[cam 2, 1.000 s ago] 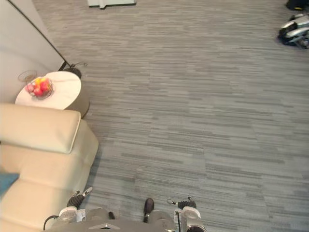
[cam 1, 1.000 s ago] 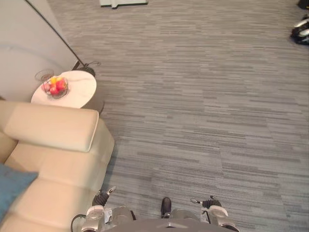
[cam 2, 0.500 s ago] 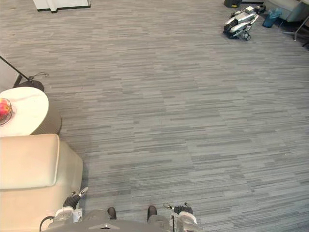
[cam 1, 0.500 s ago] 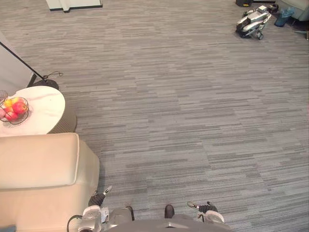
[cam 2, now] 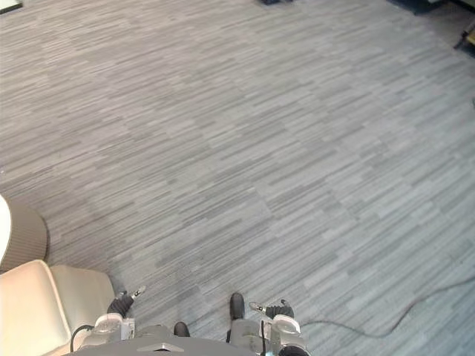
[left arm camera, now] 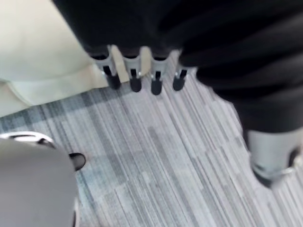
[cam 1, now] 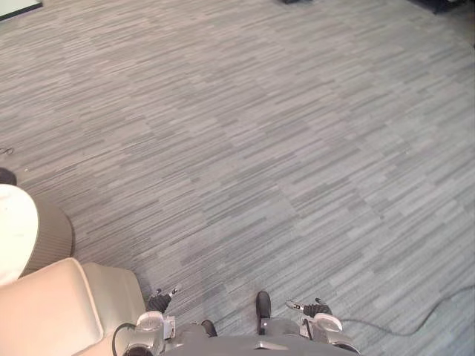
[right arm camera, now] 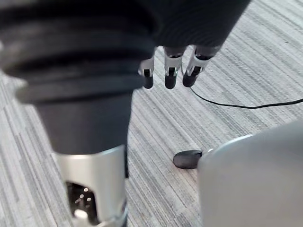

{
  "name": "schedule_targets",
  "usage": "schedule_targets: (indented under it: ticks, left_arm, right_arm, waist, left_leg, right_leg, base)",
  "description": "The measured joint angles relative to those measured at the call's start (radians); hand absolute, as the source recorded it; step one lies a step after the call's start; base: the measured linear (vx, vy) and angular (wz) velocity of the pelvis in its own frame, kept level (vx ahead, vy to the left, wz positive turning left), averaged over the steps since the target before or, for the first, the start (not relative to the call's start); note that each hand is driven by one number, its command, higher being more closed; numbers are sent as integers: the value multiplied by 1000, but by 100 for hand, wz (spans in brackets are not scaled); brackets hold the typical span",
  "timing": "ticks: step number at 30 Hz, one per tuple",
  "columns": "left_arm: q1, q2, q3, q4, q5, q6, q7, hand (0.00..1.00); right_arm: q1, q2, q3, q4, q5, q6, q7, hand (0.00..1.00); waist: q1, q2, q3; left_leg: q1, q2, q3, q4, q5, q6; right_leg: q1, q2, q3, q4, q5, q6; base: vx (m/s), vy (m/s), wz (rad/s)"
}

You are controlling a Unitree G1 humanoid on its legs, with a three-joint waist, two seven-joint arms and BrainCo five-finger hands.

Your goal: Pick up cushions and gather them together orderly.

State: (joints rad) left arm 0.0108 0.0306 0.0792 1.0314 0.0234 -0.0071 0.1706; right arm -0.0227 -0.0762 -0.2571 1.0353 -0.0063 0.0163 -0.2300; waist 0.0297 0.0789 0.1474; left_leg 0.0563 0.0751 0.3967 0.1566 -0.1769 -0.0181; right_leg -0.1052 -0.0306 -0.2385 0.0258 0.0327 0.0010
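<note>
At the near edge the left hand [left arm camera: 135,75] and the right hand [right arm camera: 170,71] hung low at the robot's sides. Their fingers were loose and nearly straight, and each was empty above the grey striped carpet [cam 1: 260,148]. At the near left stood the corner of a cream sofa [cam 1: 52,315]. Just beyond it was a round side table [cam 1: 53,236] with a white top. The carpet ran on to the far edge. A second earlier a blue cushion lay on the sofa seat at the left edge. The camera had since swung right, carrying sofa and table toward the left.
</note>
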Motion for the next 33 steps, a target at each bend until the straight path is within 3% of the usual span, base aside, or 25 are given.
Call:
schedule_targets:
  ticks: [6, 11, 13, 16, 19, 21, 23, 26, 27, 28, 29, 30, 32, 33]
  left_arm:
    - [5, 0, -5, 1, 0, 0, 0, 0]
    - [1, 2, -1, -3, -1, 0, 0, 0]
    - [0, 4, 1, -34, -2, 0, 0, 0]
    - [2, -1, 1, -51, -1, -1, 0, 0]
    - [3, -14, 7, -71, -2, -2, 0, 0]
    - [4, -16, 7, -83, -4, -9, 0, 0]
    - [5, -15, 8, -87, -12, -12, 1, 0]
    - [8, -26, 50, -89, -20, -14, 2, 0]
    - [7, -29, 59, -84, -20, -16, 3, 0]
    - [3, -28, 60, -85, -21, -17, 3, 0]
    - [1, -3, 68, -89, -21, -17, 3, 0]
    - [7, 11, 77, -90, -21, -17, 3, 0]
    - [31, 27, 77, -85, -20, -15, 3, 0]
    - [67, 32, 76, -68, -18, -9, 3, 0]
  right_arm:
    - [-1, -11, 0, -1, 6, -4, -2, 0]
    - [1, -9, -2, -38, 30, -17, -8, 0]
    - [3, -7, -8, -39, 41, -19, -17, 0]
    - [6, -6, -33, -47, 50, -18, -31, 0]
    - [1, -13, -40, -45, 52, -13, -41, 0]
    - [-2, -14, -39, -36, 51, -12, -41, 0]
    - [-4, -10, -37, -36, 51, -12, -41, 0]
    - [-17, -11, -36, -37, 51, -12, -43, 0]
    - [-21, -16, -35, -36, 52, -12, -44, 0]
    - [-21, -10, -34, -36, 53, -12, -44, 0]
    - [-7, 0, -32, -35, 54, -10, -44, 0]
    - [7, 7, -30, -34, 57, -9, -43, 0]
    - [6, 11, -28, -36, 56, -10, -41, 0]
    - [19, 24, -30, -33, 52, -10, -40, 0]
  waist:
    - [-1, 10, 16]
    - [-15, 14, 59]
    - [-12, 1, 77]
    - [-11, -2, 89]
    - [-1, 2, 91]
    - [11, 1, 92]
    - [19, 2, 93]
    - [27, 8, 97]
    - [39, 29, 98]
    - [41, 26, 107]
    - [46, 1, 109]
    - [57, -25, 100]
    - [55, -32, 87]
    - [54, -52, 46]
  left_leg:
    - [10, 15, 0, 33, -10, -15]
    - [-39, 109, 12, 233, -102, -66]
    - [-100, 145, 12, 405, -88, -48]
    - [-198, 181, -13, 615, -19, -19]
    - [-256, 118, -72, 592, -123, -17]
    - [-287, 68, -100, 470, -127, -15]
    - [-292, 42, -116, 331, -101, -29]
    - [-277, 21, -160, 62, 38, -61]
    - [-272, 32, -147, 64, 65, -58]
    - [-275, 33, -148, 91, 54, -56]
    - [-284, 19, -143, 164, 21, -44]
    - [-299, 5, -126, 249, -48, -27]
    - [-319, -7, -123, 333, -116, -4]
    - [-319, -41, -112, 338, -153, 28]
  right_leg:
    - [-4, 24, 49, 25, -2, 3]
    - [-42, 55, 39, 144, -111, -8]
    - [-38, 54, 41, 174, -130, -14]
    - [-30, 49, 66, 210, -156, -20]
    - [-20, 35, 135, 202, -156, -24]
    - [-11, 25, 178, 183, -157, -23]
    - [0, 22, 207, 161, -160, -18]
    - [31, 21, 262, 69, -159, -17]
    - [30, 37, 256, 103, -161, 2]
    - [25, 34, 242, 158, -173, 3]
    - [54, 17, 242, 219, -199, 4]
    - [72, -6, 256, 240, -278, 31]
    - [57, -24, 294, 285, -338, 67]
    - [28, -47, 318, 362, -377, 111]
  base:
    - [-22, -59, -22]
    - [-95, -82, -9]
    - [-36, -85, -3]
    - [48, -45, -15]
    - [90, 43, -35]
    - [77, 90, -53]
    - [74, 139, -57]
    - [169, 240, -83]
    - [161, 176, -75]
    - [268, 247, -52]
    - [264, 168, -28]
    - [317, 219, -27]
    - [245, 230, -39]
    - [300, 270, -41]
